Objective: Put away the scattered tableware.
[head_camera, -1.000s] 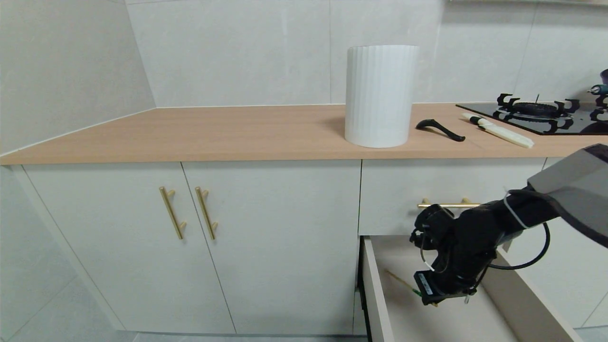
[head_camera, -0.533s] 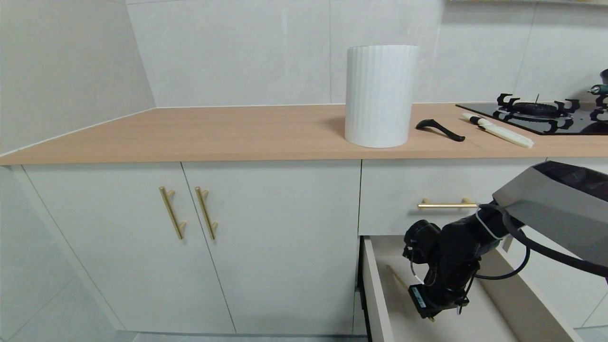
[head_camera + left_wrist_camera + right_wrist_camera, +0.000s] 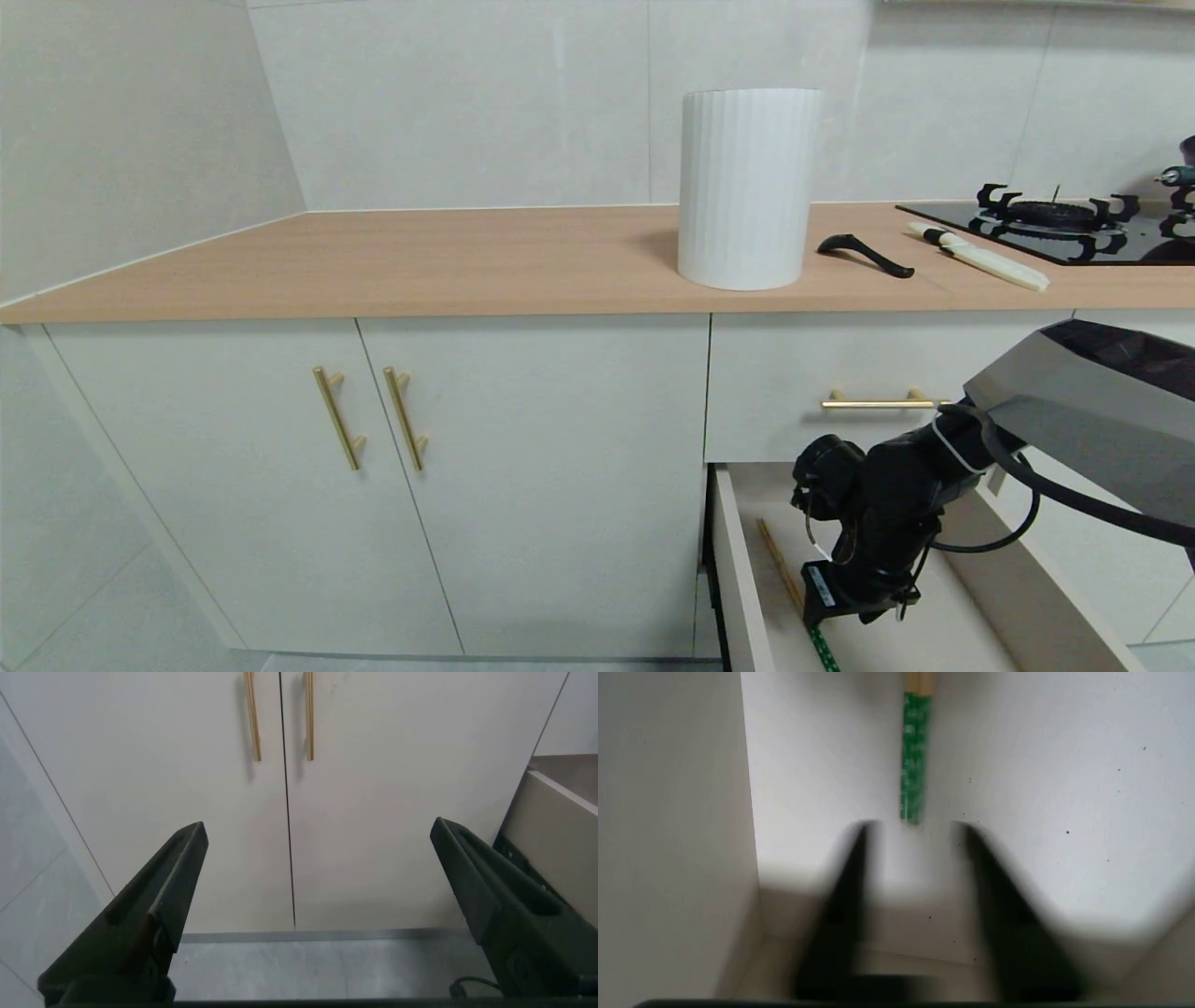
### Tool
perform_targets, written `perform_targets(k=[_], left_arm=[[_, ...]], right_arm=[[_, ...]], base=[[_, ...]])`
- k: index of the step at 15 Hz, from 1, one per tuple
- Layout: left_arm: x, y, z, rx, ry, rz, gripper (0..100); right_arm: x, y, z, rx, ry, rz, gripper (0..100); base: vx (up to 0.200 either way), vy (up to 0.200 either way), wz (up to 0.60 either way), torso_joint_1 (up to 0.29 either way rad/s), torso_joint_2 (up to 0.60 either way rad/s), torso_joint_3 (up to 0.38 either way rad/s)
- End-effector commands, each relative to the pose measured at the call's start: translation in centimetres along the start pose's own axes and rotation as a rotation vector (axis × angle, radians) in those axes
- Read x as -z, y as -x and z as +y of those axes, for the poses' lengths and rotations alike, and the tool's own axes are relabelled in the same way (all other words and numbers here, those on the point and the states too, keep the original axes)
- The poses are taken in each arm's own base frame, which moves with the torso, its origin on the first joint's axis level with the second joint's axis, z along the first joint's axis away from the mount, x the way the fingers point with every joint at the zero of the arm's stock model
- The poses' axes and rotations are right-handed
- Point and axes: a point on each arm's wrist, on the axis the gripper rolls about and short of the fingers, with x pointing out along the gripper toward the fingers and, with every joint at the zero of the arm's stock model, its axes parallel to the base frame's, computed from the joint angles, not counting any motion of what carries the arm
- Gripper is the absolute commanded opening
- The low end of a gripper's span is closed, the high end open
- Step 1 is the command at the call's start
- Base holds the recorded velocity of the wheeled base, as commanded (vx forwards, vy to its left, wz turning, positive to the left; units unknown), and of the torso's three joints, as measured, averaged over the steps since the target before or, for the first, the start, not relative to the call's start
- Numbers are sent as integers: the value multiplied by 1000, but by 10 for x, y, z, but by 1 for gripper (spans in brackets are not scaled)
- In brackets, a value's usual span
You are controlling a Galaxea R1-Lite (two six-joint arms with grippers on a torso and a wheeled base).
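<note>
Right gripper (image 3: 910, 873) sits inside the open drawer (image 3: 738, 579), claw spread and holding nothing. The pair of chopsticks lies flat on the drawer floor along its left wall, green end toward the drawer front and just ahead of the gripper. Left gripper (image 3: 313, 915) is spread wide and empty, facing the cabinet doors (image 3: 374, 812) left of the drawer. Toward the right end of the counter (image 3: 420, 261), a black utensil (image 3: 864, 254) and a knife (image 3: 980, 255) lie between a white canister (image 3: 747, 187) and the stove (image 3: 1055, 219).
</note>
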Motion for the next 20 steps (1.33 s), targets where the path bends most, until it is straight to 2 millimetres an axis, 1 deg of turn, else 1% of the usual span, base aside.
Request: perform_targets(k=[1,3,4,5,6,7,8,9,11,12,14,16,17,20], left_arm=[[0,0,0,-1,0,0,100],[0,0,0,-1,0,0,100],[0,0,0,-1,0,0,100],[0,0,0,-1,0,0,100],[0,0,0,-1,0,0,100],[0,0,0,-1,0,0,100],[0,0,0,-1,0,0,100],[0,0,0,-1,0,0,100],[0,0,0,-1,0,0,100],[0,0,0,-1,0,0,100],[0,0,0,-1,0,0,100],[0,0,0,-1,0,0,100],[0,0,0,-1,0,0,100],[0,0,0,-1,0,0,100]], right_arm=[[0,1,0,-3,0,-3,100],[0,2,0,-4,0,-6,100],[0,8,0,-9,-4,-18,100],[0,30,1,-27,-28,-62,100],[4,57,0,-50,-42,-124,100],[8,75,-2,-65,-47,-161,100],[14,97,-6,-74,-54,-210,100],[30,144,-21,-96,-85,-323,100],[52,195,-45,-110,-115,-486,100],[61,211,-53,-101,-97,-546,100],[74,231,-67,-81,-108,-624,100],[80,242,-71,-76,-113,-678,100],[81,243,-72,-70,-111,-683,100],[84,238,-73,-49,-70,-662,100]], base=[[0,0,0,0,0,0],[0,0,0,0,0,0],[0,0,0,0,0,0],[0,0,0,0,0,0],[0,0,0,0,0,0],[0,0,0,0,0,0],[0,0,0,0,0,0],[0,0,0,0,0,0],[0,0,0,0,0,0],[0,0,0,0,0,0],[0,0,0,0,0,0],[0,0,0,0,0,0],[0,0,0,0,0,0],[0,0,0,0,0,0]])
